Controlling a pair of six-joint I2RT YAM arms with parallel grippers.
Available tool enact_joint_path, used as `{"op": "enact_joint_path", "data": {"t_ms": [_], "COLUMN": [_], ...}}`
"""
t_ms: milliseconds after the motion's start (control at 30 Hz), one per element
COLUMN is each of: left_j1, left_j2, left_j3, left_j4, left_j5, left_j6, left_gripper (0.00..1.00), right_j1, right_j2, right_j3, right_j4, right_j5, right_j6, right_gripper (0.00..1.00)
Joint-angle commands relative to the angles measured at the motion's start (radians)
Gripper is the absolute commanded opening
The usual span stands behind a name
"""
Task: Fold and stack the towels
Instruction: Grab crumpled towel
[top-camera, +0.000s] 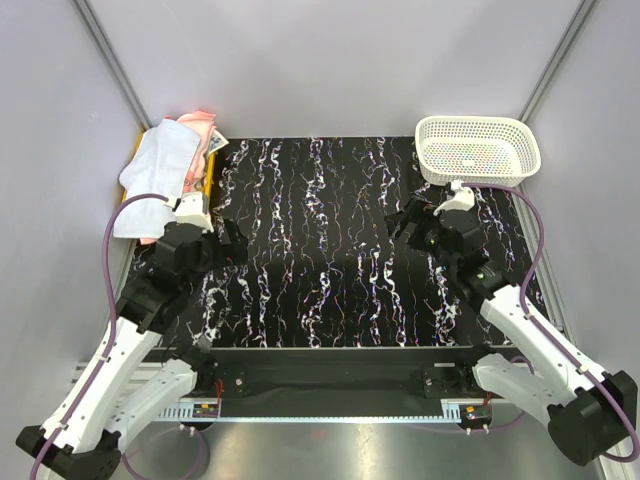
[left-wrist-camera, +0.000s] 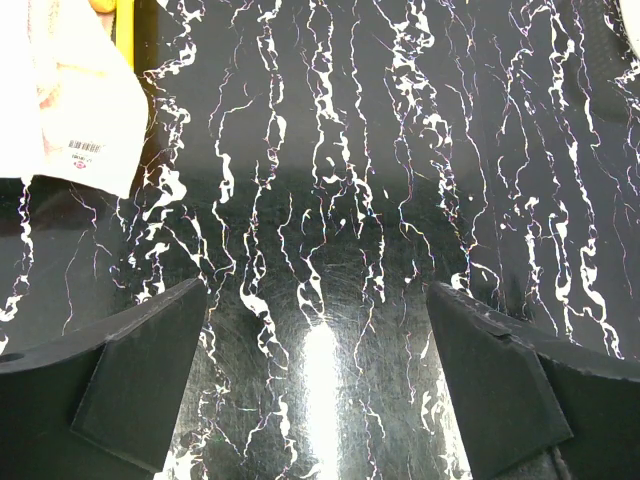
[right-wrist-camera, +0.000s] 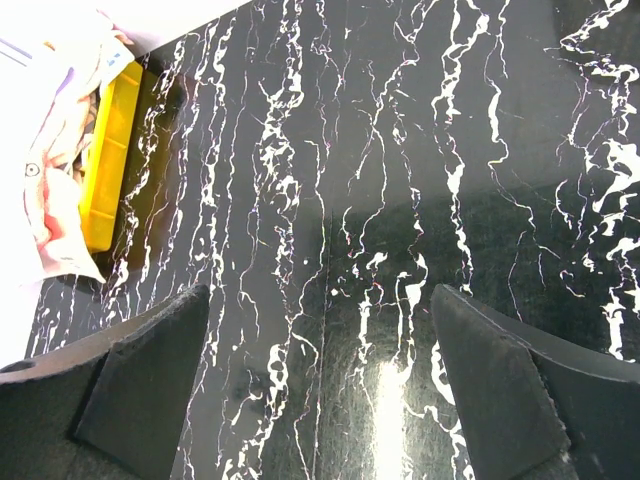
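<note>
From above, the towels (top-camera: 160, 165) are seen heaped loosely on a yellow tray (top-camera: 206, 178) at the far left corner of the black marbled table (top-camera: 320, 290), a pale one uppermost and pink beneath. A white lattice basket (top-camera: 478, 150) is set at the far right corner. The left gripper (top-camera: 228, 240) and right gripper (top-camera: 405, 225) are held over the table, well apart.

In the left wrist view, the jaws are spread wide over bare tabletop. A white towel corner bearing a barcode label (left-wrist-camera: 82, 157) is seen at upper left, beside the tray's edge.

In the right wrist view, the jaws are likewise parted, gripping nothing. The tray and pile are seen at upper left.
</note>
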Motion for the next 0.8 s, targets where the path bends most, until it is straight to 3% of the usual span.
{"op": "enact_joint_path", "data": {"t_ms": [0, 267, 367, 400, 467, 600, 767], "left_j1": [-0.004, 0.002, 0.039, 0.083, 0.158, 0.368, 0.502], "left_j2": [0.001, 0.024, 0.165, 0.223, 0.369, 0.539, 0.766], "left_j3": [0.003, -0.002, 0.110, 0.202, 0.274, 0.359, 0.437], "left_j4": [0.044, 0.076, 0.048, 0.009, -0.003, 0.059, 0.047], "left_j5": [-0.028, -0.116, -0.210, -0.320, -0.370, -0.338, -0.277], "left_j6": [0.017, -0.028, -0.079, -0.126, -0.179, -0.263, -0.326], "left_gripper": [0.99, 0.99, 0.99, 0.99, 0.99, 0.93, 0.82], "right_j1": [-0.002, -0.002, -0.002, -0.002, -0.002, 0.000, -0.002], "right_j2": [-0.003, 0.029, 0.045, 0.049, 0.058, 0.057, 0.054], "right_j3": [0.011, 0.028, 0.026, 0.025, 0.037, 0.022, 0.008], "right_j4": [0.054, 0.031, 0.040, 0.044, 0.034, 0.048, 0.039], "right_j5": [-0.011, -0.060, -0.072, -0.071, -0.084, -0.117, -0.134], "right_j6": [-0.018, -0.039, -0.042, -0.041, -0.033, -0.016, -0.008], "right_gripper": [1.00, 1.00, 1.00, 1.00, 1.00, 1.00, 1.00]}}
